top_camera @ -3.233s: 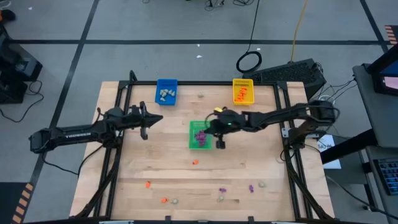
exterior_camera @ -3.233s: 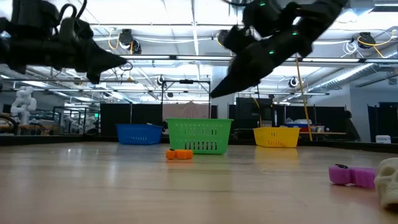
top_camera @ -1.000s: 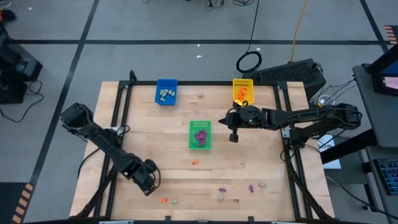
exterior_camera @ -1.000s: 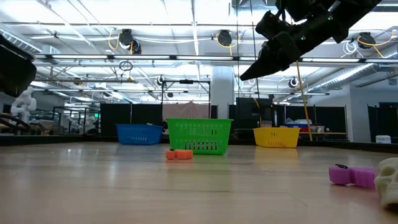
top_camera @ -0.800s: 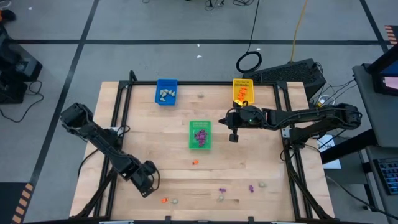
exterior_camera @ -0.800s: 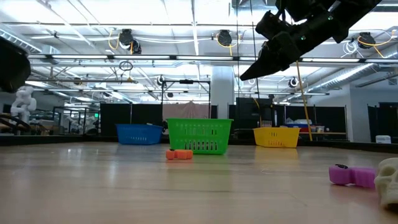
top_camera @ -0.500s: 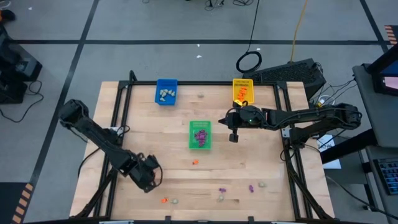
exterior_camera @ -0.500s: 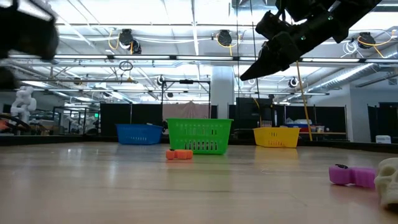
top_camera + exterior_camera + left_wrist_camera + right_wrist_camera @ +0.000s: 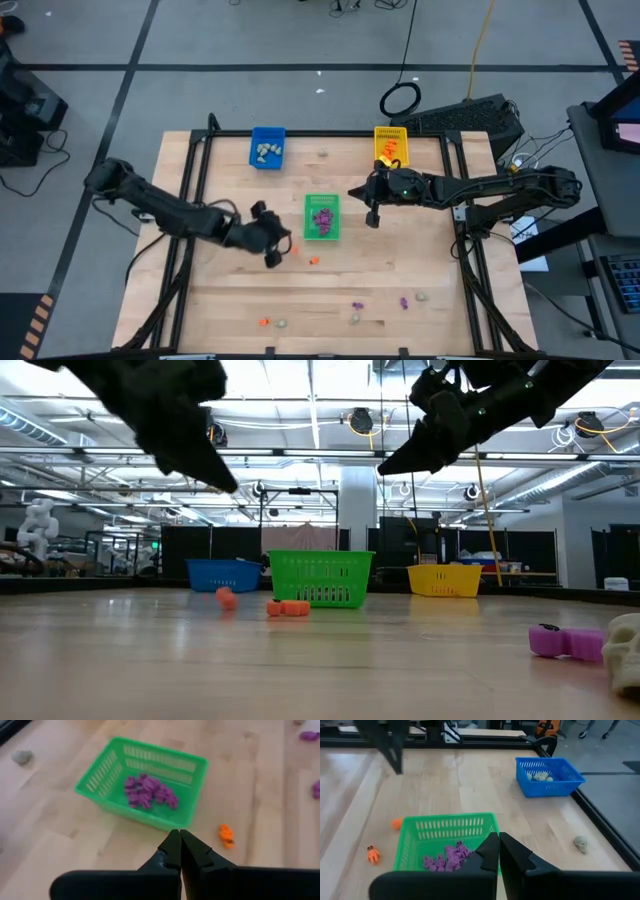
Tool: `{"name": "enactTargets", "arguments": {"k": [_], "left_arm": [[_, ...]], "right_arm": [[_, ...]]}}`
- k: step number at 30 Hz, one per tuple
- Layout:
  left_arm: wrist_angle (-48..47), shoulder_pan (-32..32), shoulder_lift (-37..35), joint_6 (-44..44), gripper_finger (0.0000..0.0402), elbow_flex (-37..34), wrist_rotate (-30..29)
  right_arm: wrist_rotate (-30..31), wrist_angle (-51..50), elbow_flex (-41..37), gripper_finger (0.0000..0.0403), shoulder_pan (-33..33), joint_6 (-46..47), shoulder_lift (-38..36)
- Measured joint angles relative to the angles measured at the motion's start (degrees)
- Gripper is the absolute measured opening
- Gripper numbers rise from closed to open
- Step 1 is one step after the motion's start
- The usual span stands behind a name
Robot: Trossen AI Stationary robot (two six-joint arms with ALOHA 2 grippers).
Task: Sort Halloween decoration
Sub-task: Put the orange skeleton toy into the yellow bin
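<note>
Dark and jointed, the left arm reaches from the table's left edge in toward the middle, its left gripper [image 9: 272,250] raised above the wood just left of the green tray [image 9: 322,234]; the left wrist view shows its fingers [image 9: 170,851] pressed together with nothing between them. The right arm extends from the right edge toward the centre, and the right gripper [image 9: 372,217] hangs in the air between the green tray and the yellow tray [image 9: 391,133], its fingertips likewise closed on nothing, as the right wrist view confirms. The Halloween decoration is partly sorted: purple pieces [image 9: 322,218] lie in the green tray, pale grey-white pieces [image 9: 267,152] in the blue tray [image 9: 267,133], orange pieces [image 9: 392,149] in the yellow tray. Loose on the table: an orange figure [image 9: 313,260] just right of the left gripper, a second orange piece [image 9: 226,598] seen in the low view near the blue tray, an orange trinket [image 9: 263,322] and a pale one [image 9: 281,323] near the front edge, two purple trinkets [image 9: 357,304] with pale ones [image 9: 421,296] toward the front right, and one pale piece [image 9: 323,153] between the blue and yellow trays.
</note>
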Motion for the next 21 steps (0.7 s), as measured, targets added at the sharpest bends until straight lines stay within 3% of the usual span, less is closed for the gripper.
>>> {"name": "enactTargets", "arguments": {"k": [6,10,16,21], "left_arm": [[-1.8,5.0,0.4,-1.7,0.0001,-1.9,11.8],[-1.5,4.9,4.2,-3.0,0.0009,-2.7,14.4],[11.2,3.5,13.2,4.8,0.0073,-2.6,17.7],[15.3,4.4,19.3,5.5,0.0138,-2.6,17.8]], "right_arm": [[0.0,-0.2,0.0,0.0026,0.0,-0.2,0.0],[0.0,-0.2,0.0,0.0045,0.0,-0.9,0.0],[0.0,-0.4,0.0,0.0063,0.0,-1.1,0.0],[0.0,-0.7,0.0,0.0066,0.0,-1.2,0.0]]}}
